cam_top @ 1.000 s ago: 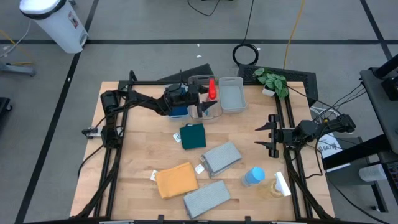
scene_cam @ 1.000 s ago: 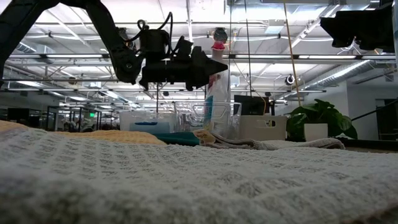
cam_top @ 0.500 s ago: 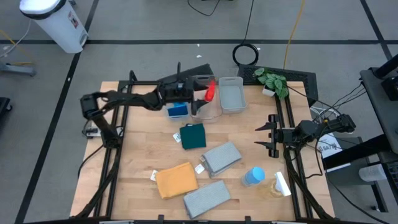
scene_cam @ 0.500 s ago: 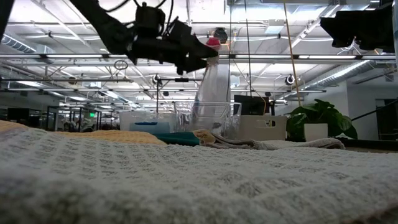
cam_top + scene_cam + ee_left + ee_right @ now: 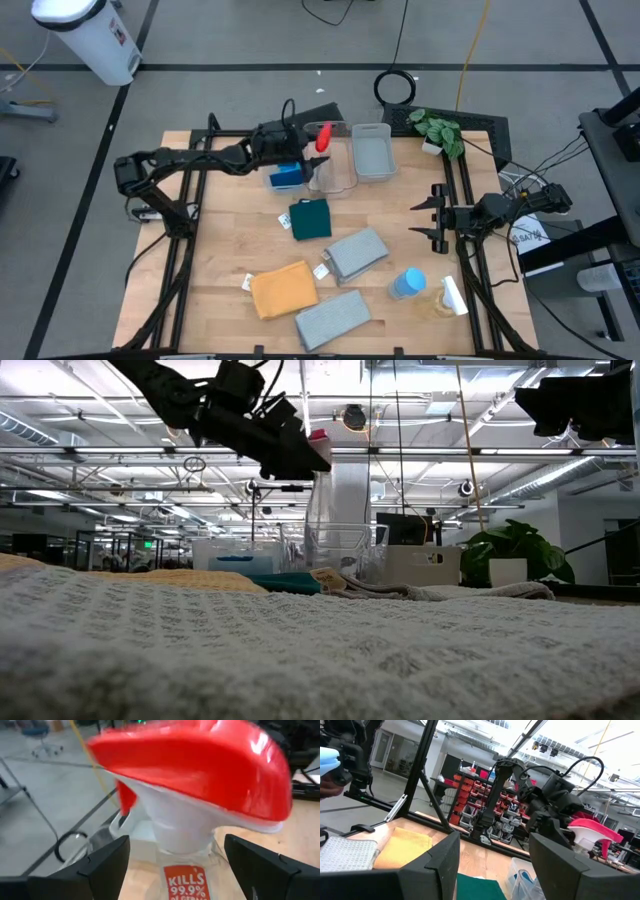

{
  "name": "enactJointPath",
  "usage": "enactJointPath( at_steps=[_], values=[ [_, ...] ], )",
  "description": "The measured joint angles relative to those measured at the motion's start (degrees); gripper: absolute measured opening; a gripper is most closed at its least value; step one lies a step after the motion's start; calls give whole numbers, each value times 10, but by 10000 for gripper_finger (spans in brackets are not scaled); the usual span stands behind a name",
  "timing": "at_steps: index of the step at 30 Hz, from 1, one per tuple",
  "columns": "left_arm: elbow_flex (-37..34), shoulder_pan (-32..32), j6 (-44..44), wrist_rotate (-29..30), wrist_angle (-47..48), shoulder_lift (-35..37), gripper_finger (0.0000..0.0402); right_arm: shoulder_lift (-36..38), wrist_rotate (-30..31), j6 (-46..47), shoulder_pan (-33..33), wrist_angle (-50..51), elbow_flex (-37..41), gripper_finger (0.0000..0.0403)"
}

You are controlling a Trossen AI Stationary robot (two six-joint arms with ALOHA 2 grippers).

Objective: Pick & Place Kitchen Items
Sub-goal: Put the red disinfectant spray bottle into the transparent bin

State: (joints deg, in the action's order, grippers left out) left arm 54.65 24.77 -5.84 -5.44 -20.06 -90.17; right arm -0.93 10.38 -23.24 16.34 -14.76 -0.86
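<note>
Left gripper (image 5: 300,150): is being held closed on the red-topped spray bottle (image 5: 322,140), upper centre of the high view.
Bottle location: is standing in the clear bin (image 5: 335,175), beside the blue sponge (image 5: 286,177).
Bottle axis: is being tilted off vertical in the low view (image 5: 318,480); red top (image 5: 200,765) is pointing up and toward the frame's left, base toward the bin.
Right gripper (image 5: 437,218): is being held idle with fingers parted at the right edge of the table (image 5: 220,250).
Other items: dark-green cloth (image 5: 311,218), grey cloths (image 5: 355,253), orange cloth (image 5: 283,289) and blue-topped bottle (image 5: 407,284) are lying lower in the frame.
</note>
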Motion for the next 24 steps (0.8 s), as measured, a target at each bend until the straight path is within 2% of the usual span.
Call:
enactJointPath(
  at_steps=[7,15,20,24],
  values=[
    [0,-1,38,31,2,-1,301,0,0,0,0,0,0,208],
    [0,-12,60,103,7,-1,267,0,0,0,0,0,0,208],
    [0,-21,48,146,1,-1,228,0,0,0,0,0,0,208],
    [0,-25,42,173,-11,-1,182,0,0,0,0,0,0,208]
  ],
)
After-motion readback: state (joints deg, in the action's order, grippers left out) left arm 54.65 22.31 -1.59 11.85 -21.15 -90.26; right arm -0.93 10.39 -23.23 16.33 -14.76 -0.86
